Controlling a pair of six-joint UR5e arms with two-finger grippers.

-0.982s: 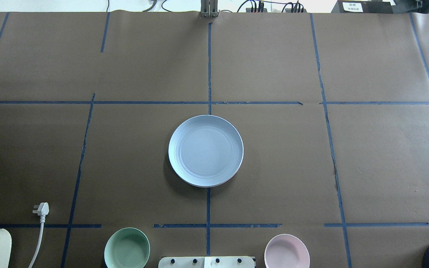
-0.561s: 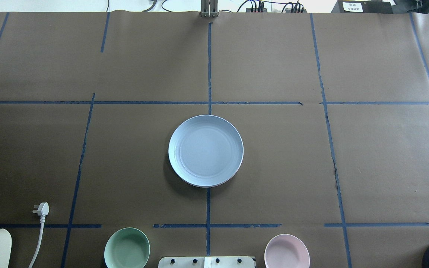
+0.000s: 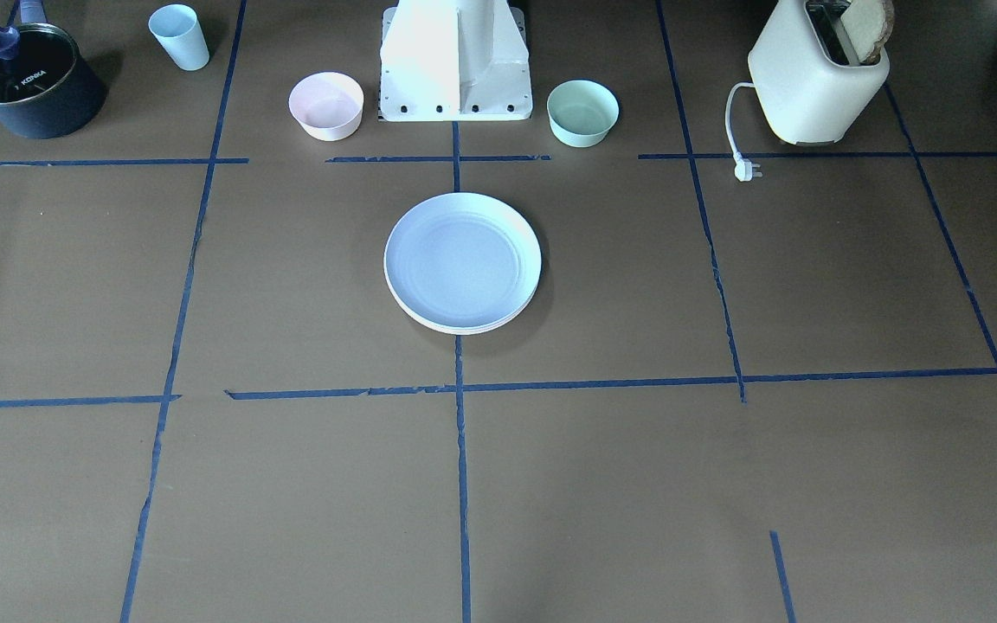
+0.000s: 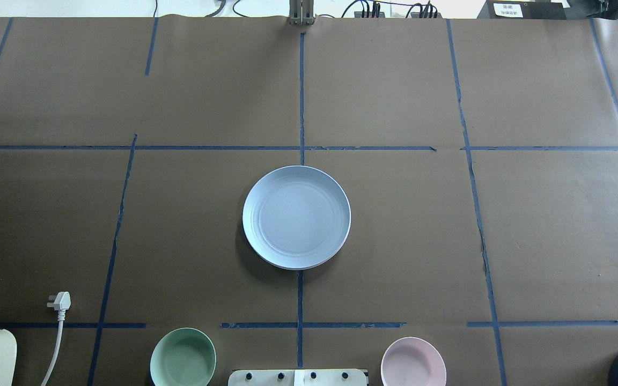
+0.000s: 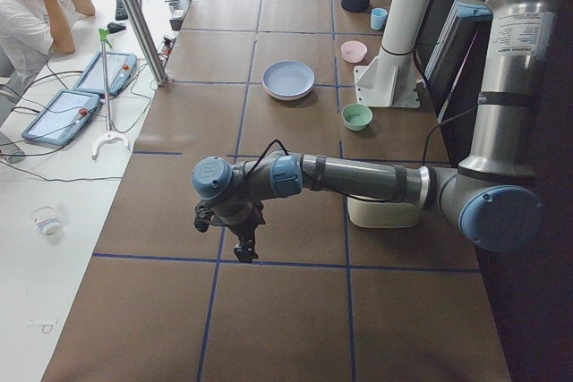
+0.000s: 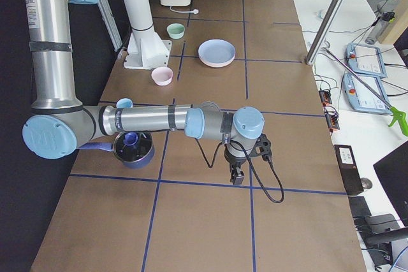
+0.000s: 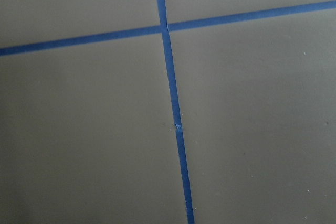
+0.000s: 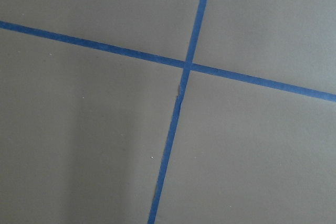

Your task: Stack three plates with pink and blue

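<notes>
The light blue plate (image 4: 296, 217) lies on top of a stack at the table's centre, also seen in the front view (image 3: 462, 260). A cream rim (image 3: 464, 330) shows under it; the pink plate cannot be made out. My left gripper (image 5: 243, 248) hangs over the table far to the left of the stack, and my right gripper (image 6: 236, 176) far to the right. Both show only in the side views, so I cannot tell whether they are open or shut. Nothing shows between their fingers. The wrist views show only brown paper and blue tape.
A mint bowl (image 4: 183, 358) and a small pink bowl (image 4: 413, 362) flank the robot base (image 3: 455, 61). A toaster (image 3: 814, 73) with its plug (image 4: 59, 302), a dark pot (image 3: 27, 82) and a blue cup (image 3: 179, 36) stand on the robot's side.
</notes>
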